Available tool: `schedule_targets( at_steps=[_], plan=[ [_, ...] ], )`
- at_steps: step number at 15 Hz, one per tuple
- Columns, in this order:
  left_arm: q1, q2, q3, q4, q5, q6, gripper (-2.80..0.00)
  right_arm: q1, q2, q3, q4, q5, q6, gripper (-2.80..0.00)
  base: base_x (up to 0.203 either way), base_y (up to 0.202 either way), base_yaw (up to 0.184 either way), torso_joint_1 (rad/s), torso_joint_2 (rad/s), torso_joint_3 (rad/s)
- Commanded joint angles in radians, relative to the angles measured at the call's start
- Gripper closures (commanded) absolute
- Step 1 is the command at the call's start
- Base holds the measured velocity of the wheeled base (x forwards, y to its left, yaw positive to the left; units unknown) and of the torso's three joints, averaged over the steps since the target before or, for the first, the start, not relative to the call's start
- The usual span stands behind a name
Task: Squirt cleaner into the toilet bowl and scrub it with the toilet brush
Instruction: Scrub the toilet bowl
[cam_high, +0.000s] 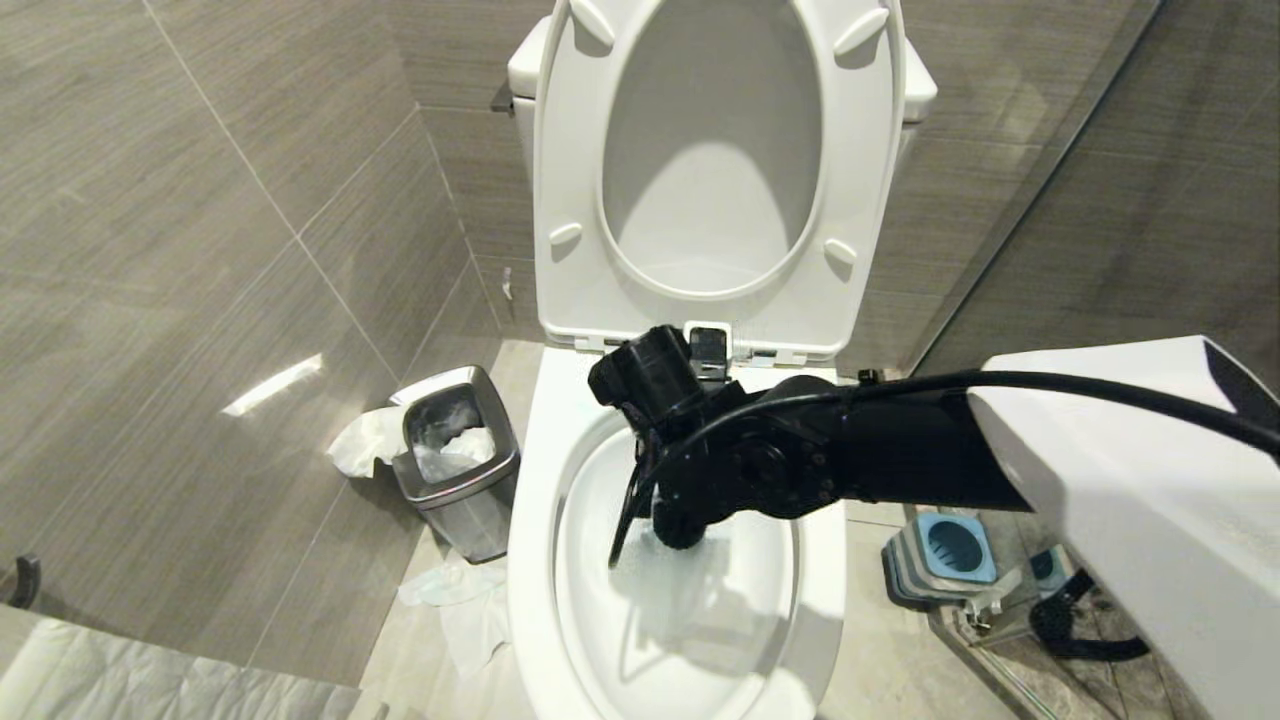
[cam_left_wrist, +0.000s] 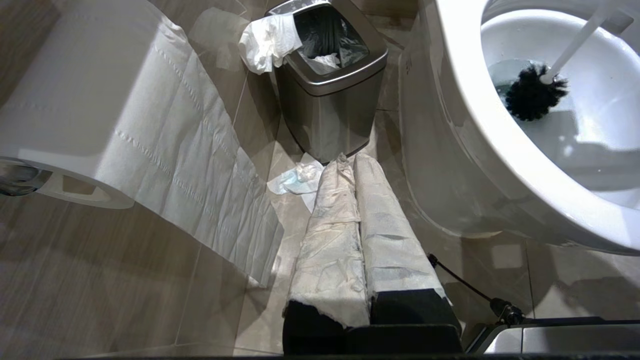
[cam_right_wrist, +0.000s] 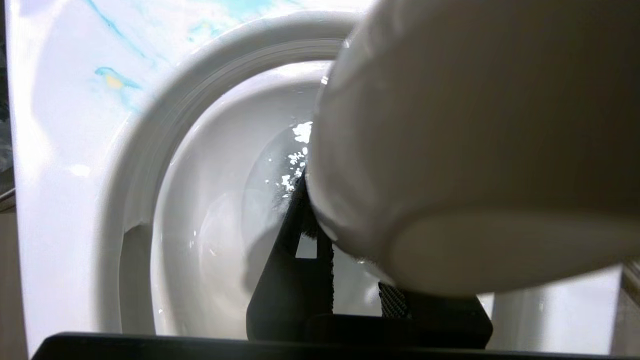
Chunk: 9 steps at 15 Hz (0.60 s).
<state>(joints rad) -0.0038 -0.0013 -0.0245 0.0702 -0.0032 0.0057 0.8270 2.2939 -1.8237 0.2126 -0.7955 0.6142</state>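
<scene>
The white toilet bowl (cam_high: 530, 560) stands with its seat and lid raised. My right gripper (cam_high: 650, 500) reaches down into the bowl from the right and is shut on the toilet brush. The brush's black bristle head (cam_high: 680, 530) sits low in the basin at the water. From the left wrist view the bowl (cam_left_wrist: 465, 100), the slim white handle (cam_left_wrist: 575, 45) and the bristle head (cam_left_wrist: 532, 92) show clearly. In the right wrist view the handle's rounded end (cam_right_wrist: 475, 150) fills the space at my right gripper (cam_right_wrist: 340, 225). Teal cleaner streaks (cam_right_wrist: 112, 77) mark the ceramic (cam_right_wrist: 70, 200). My left gripper (cam_left_wrist: 345, 160), wrapped in white, hangs shut and empty beside the toilet.
A square steel waste bin (cam_high: 455, 460) with tissue hanging over its edge stands left of the toilet, with crumpled paper (cam_high: 450, 590) on the floor. The blue-topped brush holder (cam_high: 945, 560) sits on the floor to the right. A toilet paper roll (cam_left_wrist: 75, 115) hangs near the left arm.
</scene>
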Motion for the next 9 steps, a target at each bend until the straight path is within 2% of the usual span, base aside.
schedule_targets(
  at_steps=[1,4,7,9],
  plan=[
    [-0.001,0.001,0.0,0.0,0.0,0.0,0.0,-0.001,0.041,-0.029,0.003,-0.005,-0.002,0.0,0.0,0.0,0.0,0.0,0.0,0.0],
    [-0.001,0.001,0.0,0.0,0.0,0.0,0.0,0.0,-0.053,-0.046,0.006,-0.002,-0.058,0.0,0.0,0.0,0.0,0.0,0.0,0.0],
    [-0.001,0.001,0.0,0.0,0.0,0.0,0.0,-0.002,-0.17,-0.084,0.01,0.004,-0.166,0.0,0.0,0.0,0.0,0.0,0.0,0.0],
    [-0.001,0.001,0.0,0.0,0.0,0.0,0.0,-0.002,-0.175,-0.096,0.021,0.006,-0.181,0.0,0.0,0.0,0.0,0.0,0.0,0.0]
  ],
)
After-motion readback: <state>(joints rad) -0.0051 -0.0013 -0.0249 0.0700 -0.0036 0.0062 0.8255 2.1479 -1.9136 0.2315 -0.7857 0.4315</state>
